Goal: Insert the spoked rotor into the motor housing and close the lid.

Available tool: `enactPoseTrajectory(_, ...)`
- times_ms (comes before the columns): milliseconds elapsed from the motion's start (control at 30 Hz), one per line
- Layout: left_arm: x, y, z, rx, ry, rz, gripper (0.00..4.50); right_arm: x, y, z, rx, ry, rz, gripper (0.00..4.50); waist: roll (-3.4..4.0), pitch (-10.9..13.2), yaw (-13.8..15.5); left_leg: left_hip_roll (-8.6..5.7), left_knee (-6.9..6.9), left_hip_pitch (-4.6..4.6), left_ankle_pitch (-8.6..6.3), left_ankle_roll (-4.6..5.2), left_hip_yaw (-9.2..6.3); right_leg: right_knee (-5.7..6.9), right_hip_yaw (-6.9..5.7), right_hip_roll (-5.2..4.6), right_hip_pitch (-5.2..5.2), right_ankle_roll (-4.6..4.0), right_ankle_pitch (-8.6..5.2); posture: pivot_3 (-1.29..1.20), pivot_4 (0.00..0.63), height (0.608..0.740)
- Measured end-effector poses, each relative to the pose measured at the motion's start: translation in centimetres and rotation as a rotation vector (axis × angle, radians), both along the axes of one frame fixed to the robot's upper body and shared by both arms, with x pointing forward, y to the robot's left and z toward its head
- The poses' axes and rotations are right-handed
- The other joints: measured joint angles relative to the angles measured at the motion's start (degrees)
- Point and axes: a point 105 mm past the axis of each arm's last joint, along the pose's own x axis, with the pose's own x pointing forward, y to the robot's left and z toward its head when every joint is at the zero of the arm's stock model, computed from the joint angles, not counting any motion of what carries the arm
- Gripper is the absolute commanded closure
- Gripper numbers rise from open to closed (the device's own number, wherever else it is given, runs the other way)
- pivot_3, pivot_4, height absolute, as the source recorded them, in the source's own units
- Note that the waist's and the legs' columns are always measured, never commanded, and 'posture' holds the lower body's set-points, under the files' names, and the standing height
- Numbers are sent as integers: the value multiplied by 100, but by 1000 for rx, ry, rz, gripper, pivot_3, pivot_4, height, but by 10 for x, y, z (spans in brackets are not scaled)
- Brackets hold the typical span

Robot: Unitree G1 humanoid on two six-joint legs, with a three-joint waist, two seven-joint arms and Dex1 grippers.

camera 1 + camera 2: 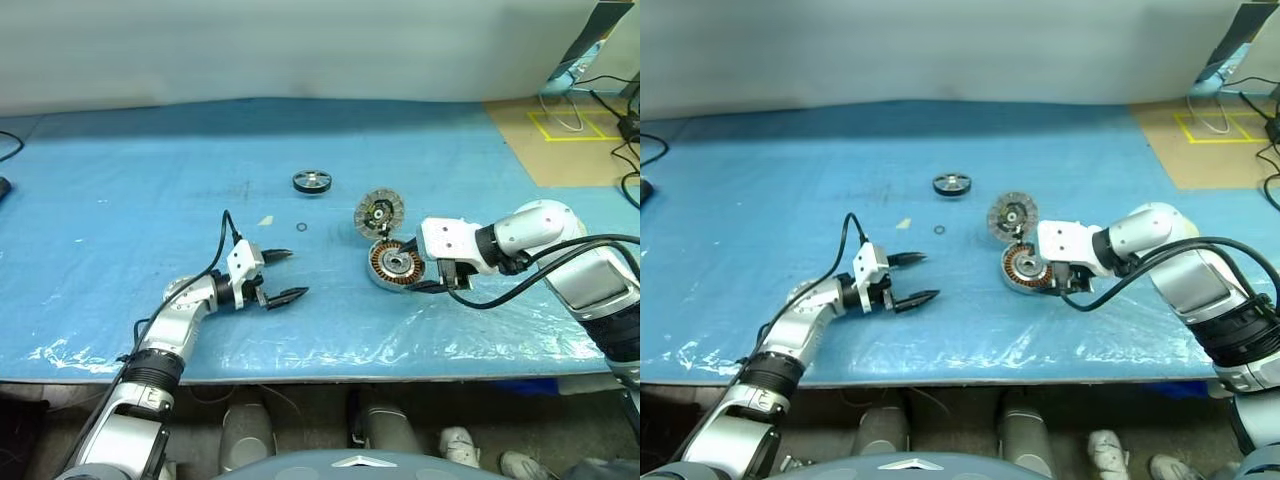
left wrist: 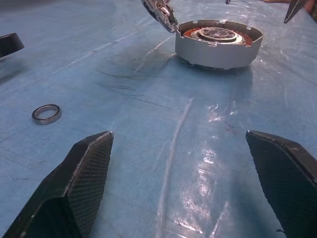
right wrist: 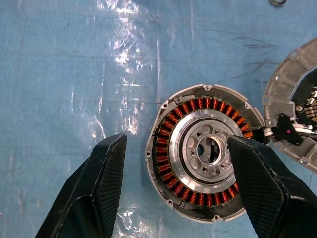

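Rotor: the spoked rotor (image 1: 312, 181) lies flat on the blue table cover (image 1: 140, 210), far from you, well apart from both grippers.
Housing: the motor housing (image 1: 395, 264) sits right of centre, its copper windings facing up, with the lid (image 1: 379, 212) propped tilted just beyond it, touching its far edge.
Left gripper: the left gripper (image 1: 281, 276) is spread wide and empty, aimed toward the housing.
Right gripper: the right gripper (image 3: 176, 191) hovers over the housing, parted, holding nothing.
Handling: judge the rotor stiff, light and smooth; pinch it across the dark rim.
Views: the left wrist view shows a small loose ring (image 2: 46, 113) up close; the right wrist view shows the housing's open centre.
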Motion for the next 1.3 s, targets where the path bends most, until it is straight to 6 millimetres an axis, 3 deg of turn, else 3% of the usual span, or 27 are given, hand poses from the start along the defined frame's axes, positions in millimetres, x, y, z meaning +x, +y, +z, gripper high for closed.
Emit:
enactPoseTrajectory(500,0,-3,5,-1,2,-4,0,9,-4,-28,-120,-52,72,1101,0,0,-10,2,-1,0,0,2,-1,0,-2,1,-2,-1,0,0,150,740)
enactPoseTrajectory(600,0,-4,8,-3,-5,-3,0,10,-3,-30,-128,-58,81,1682,0,0,-10,2,-1,0,-1,2,-1,0,-2,1,-1,-1,0,0,150,740)
enactPoseTrajectory(700,-1,-5,9,-2,-5,0,0,11,1,-29,-119,-65,92,2569,-2,0,-14,3,-1,1,-1,2,-1,1,-2,2,2,-1,0,0,150,740)
enactPoseTrajectory(1033,-3,-11,17,-6,-9,-6,0,18,60,-15,146,194,-157,2569,-8,1,-118,4,1,2,1,1,-1,12,-1,4,-6,-6,1,0,150,740)
enactPoseTrajectory(1300,-6,-13,21,-3,-6,-1,0,24,70,-17,84,192,-208,2569,-8,1,-29,4,-6,5,0,-2,-3,11,-7,2,-6,-6,1,0,150,740)
